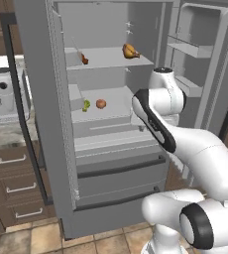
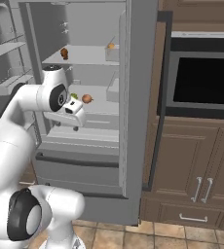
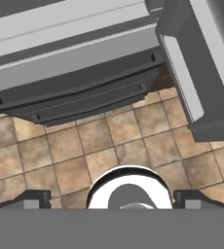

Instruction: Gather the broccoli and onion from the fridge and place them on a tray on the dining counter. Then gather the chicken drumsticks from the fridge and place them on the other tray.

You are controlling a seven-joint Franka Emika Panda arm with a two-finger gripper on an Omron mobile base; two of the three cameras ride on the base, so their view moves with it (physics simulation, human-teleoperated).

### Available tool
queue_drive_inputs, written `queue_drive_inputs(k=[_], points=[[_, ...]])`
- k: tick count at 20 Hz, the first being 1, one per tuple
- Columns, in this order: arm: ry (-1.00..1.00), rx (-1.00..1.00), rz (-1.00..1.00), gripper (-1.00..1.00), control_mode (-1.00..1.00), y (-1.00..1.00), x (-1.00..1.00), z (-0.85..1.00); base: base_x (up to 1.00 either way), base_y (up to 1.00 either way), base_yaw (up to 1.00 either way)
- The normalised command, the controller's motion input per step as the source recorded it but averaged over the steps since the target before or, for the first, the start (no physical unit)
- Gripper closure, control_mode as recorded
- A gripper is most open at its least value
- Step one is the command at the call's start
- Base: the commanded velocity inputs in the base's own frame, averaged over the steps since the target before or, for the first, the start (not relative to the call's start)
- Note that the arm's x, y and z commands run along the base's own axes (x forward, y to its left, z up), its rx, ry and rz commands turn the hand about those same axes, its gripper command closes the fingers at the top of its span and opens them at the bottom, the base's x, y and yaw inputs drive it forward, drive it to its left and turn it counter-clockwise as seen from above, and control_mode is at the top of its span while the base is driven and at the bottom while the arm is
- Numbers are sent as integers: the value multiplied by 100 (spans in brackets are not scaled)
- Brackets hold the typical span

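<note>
The fridge stands with both doors open. On its middle shelf the green broccoli lies just left of the round orange-brown onion. Two chicken drumsticks rest on the shelf above, one toward the right door side and one toward the left. My gripper hangs in front of the middle shelf, below the onion, pointing down at the drawers and floor. It is open and holds nothing. The trays and dining counter are out of view.
The fridge's bottom drawers lie right under my hand, above tiled floor. Door bins flank the right side. A coffee machine sits over wooden drawers; a built-in oven stands above brown cabinets.
</note>
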Motion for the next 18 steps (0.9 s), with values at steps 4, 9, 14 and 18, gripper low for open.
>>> queue_drive_inputs(k=[4,9,14,18], points=[[4,0,0,-100,-100,12,13,-30,0,0,0],[0,0,0,-100,-100,2,1,-8,0,0,0],[0,0,0,-100,-100,0,0,0,0,0,0],[0,0,0,-100,-100,0,11,-14,0,0,0]])
